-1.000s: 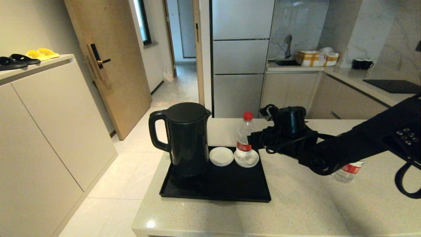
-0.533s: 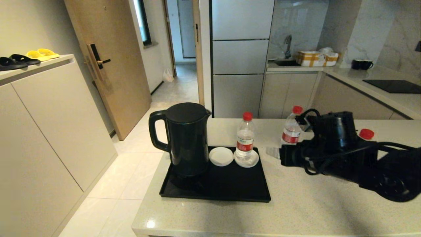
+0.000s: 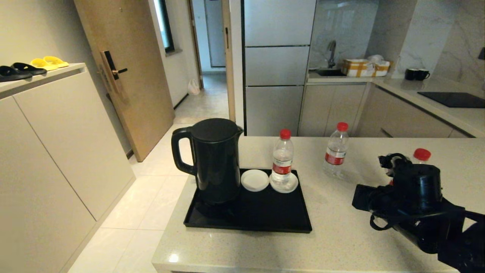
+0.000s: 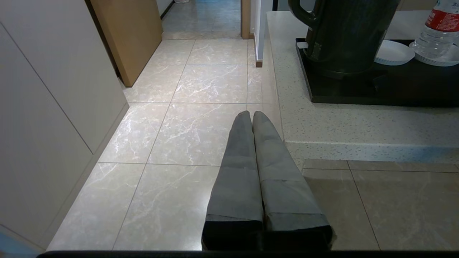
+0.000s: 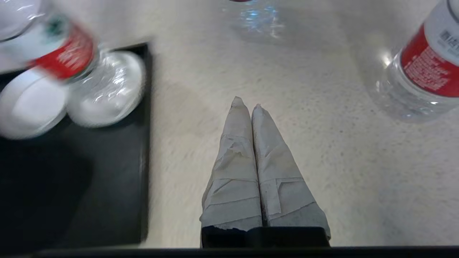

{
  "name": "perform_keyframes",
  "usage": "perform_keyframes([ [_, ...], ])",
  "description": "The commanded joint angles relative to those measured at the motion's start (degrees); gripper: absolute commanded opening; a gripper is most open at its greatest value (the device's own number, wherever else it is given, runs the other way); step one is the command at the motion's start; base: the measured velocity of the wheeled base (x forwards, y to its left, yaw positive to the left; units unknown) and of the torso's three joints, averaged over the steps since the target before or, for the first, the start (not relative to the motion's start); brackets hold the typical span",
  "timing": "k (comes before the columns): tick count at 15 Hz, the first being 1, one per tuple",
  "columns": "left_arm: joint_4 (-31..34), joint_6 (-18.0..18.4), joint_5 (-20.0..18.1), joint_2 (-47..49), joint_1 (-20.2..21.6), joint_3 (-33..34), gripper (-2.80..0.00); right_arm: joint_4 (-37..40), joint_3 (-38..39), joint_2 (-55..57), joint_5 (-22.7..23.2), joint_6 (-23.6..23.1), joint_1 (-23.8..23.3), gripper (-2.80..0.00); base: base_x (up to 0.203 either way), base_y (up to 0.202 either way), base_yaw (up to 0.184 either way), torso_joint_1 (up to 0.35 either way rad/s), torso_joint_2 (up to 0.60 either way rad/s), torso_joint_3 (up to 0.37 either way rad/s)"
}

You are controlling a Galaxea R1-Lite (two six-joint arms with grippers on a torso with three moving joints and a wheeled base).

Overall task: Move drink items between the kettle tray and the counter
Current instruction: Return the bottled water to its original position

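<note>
Right wrist view shows the right gripper (image 5: 247, 102) with its taped fingers (image 5: 236, 143) pressed together and holding nothing, poised above bare counter (image 5: 304, 157) between the kettle tray (image 5: 118, 200) and a bottle standing near its other side. In the head view the same gripper (image 3: 358, 201) sits low over the counter on the robot's right, well apart from the tray, with the nearest bottle (image 3: 420, 156) partly hidden behind the arm — only its red cap and shoulder show. A second bottle (image 3: 335, 153) stands upright on the counter further back, between the tray and the arm. The third bottle (image 3: 282, 159) stands upright on the tray, resting on the right one of two white saucers (image 3: 255, 179), just beside the black kettle (image 3: 214, 159). So, as things lie, two drink items are on the counter and one is on the tray; which way the remaining transfers should go cannot be read from this moment alone, but the empty, closed gripper suggests the arm is between carries, not mid-grasp. The left gripper (image 4: 252, 114) hangs parked off the counter's edge above the tiled floor (image 4: 179, 118), fingers closed on nothing — it takes no part here. If the tray bottle is next, the fingers must first spread and approach its body clear of the kettle.
</note>
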Motion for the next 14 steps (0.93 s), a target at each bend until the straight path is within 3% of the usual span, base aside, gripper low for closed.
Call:
perform_keyframes([
  [1,0.1,0.0,0.0,0.1,0.0,0.0,-2.80,-2.0,-3.1,5.5,0.5,1.4,-1.1,-2.80,0.000,0.000,0.000,0.000,0.00,0.000],
  [4,0.0,0.0,0.0,0.1,0.0,0.0,-2.80,1.7,-14.2,9.6,5.2,-0.6,-2.6,-2.80,0.000,0.000,0.000,0.000,0.00,0.000],
  [7,0.0,0.0,0.0,0.1,0.0,0.0,-2.80,7.9,-27.9,15.6,6.2,-2.9,-5.8,-2.80,0.000,0.000,0.000,0.000,0.00,0.000],
  [8,0.1,0.0,0.0,0.1,0.0,0.0,-2.80,11.0,-31.6,17.1,6.4,-3.6,-7.3,0.00,0.000,0.000,0.000,0.000,0.00,0.000],
  [12,0.0,0.0,0.0,0.1,0.0,0.0,-2.80,21.7,-43.2,19.8,8.3,-4.3,-10.6,0.00,0.000,0.000,0.000,0.000,0.00,0.000],
  [14,0.1,0.0,0.0,0.1,0.0,0.0,-2.80,22.4,-43.7,20.2,8.5,-4.3,-10.8,0.00,0.000,0.000,0.000,0.000,0.00,0.000],
])
